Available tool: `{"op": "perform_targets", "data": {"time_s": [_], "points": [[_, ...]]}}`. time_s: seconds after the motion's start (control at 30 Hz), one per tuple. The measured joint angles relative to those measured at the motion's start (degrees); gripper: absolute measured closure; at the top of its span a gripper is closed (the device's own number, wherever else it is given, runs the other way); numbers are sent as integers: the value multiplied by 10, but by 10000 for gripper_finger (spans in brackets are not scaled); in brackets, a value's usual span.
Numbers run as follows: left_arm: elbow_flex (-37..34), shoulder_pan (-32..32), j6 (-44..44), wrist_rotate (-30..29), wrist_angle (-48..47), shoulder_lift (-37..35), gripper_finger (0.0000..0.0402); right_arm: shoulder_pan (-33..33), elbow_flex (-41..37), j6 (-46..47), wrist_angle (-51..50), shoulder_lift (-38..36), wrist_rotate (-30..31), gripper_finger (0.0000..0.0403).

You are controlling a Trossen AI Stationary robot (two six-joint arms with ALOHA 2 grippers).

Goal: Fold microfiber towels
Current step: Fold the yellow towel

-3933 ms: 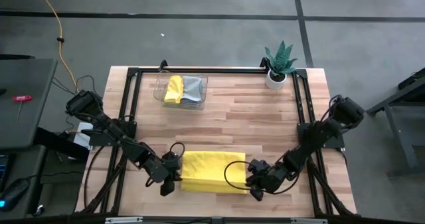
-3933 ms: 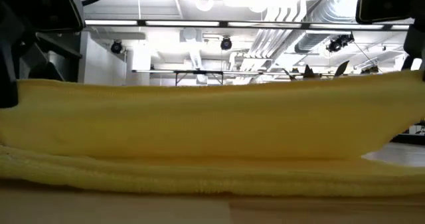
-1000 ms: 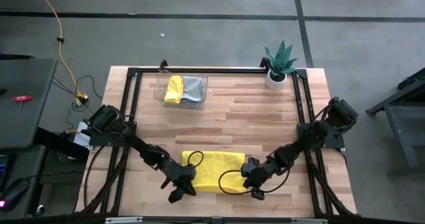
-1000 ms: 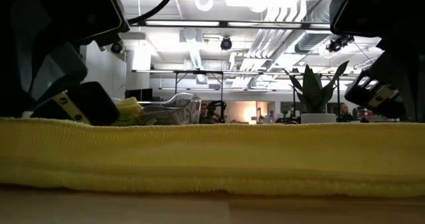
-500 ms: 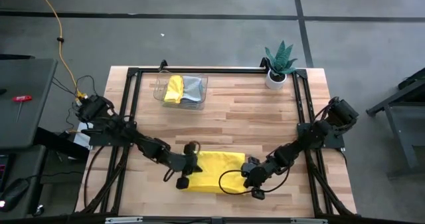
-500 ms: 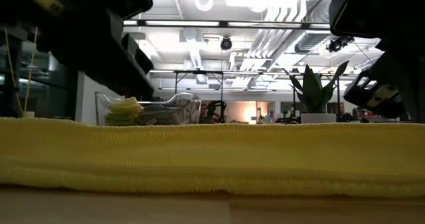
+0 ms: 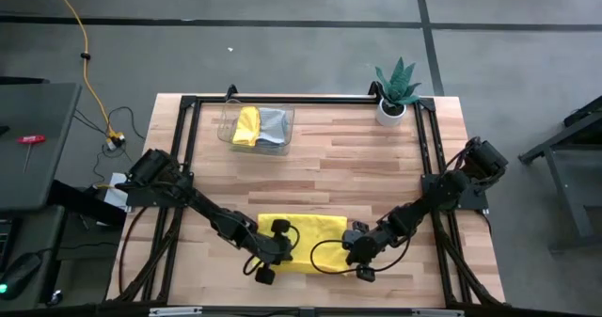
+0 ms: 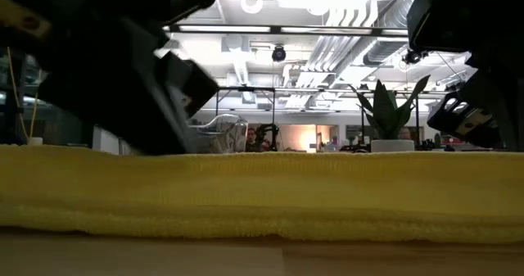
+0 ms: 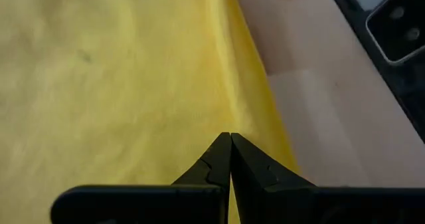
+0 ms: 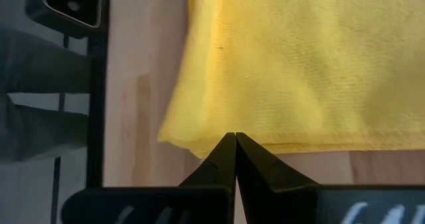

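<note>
- One yellow towel (image 7: 306, 243) lies folded near the table (image 7: 357, 166) front edge, long axis running left to right between your arms.
- Left end effector (image 7: 264, 270) sits shut at its left end, pinching nothing visible.
- Right end effector (image 7: 361, 272) sits shut at the right corner.

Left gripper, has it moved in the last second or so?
Yes. In the high view the left gripper has shifted rightward onto the yellow towel, away from the table's left frame rail.
</note>
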Motion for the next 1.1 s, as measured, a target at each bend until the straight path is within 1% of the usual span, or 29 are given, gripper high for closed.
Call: {"op": "perform_targets", "data": {"time_s": [0.13,0.23,0.4,0.47,0.6,0.7,0.77,0.83,0.93,1.0,1.1], "points": [[6,0,-23,5,8,5,402,0,0,-1,2,0,0,403],[6,0,-42,48,34,13,402,0,0,-2,2,0,0,403],[5,0,-73,101,64,31,402,0,0,-12,4,0,-2,403],[6,0,-88,117,97,48,402,0,0,-17,3,0,-2,403],[7,3,-117,136,103,52,402,0,0,-18,1,-2,-4,403],[8,8,-107,125,71,11,402,-4,0,-32,-2,-19,-4,403],[9,13,-90,101,15,-31,401,-8,0,-42,-13,-36,1,403],[8,21,-66,77,-49,-77,401,-12,0,-42,-41,-56,25,403],[3,38,-17,68,-122,-159,402,-22,0,-42,-78,-86,71,403],[-6,51,0,66,-133,-214,401,-27,0,-41,-99,-104,107,403],[-46,74,-9,60,-157,-291,401,-35,0,-40,-128,-125,143,403]]}}
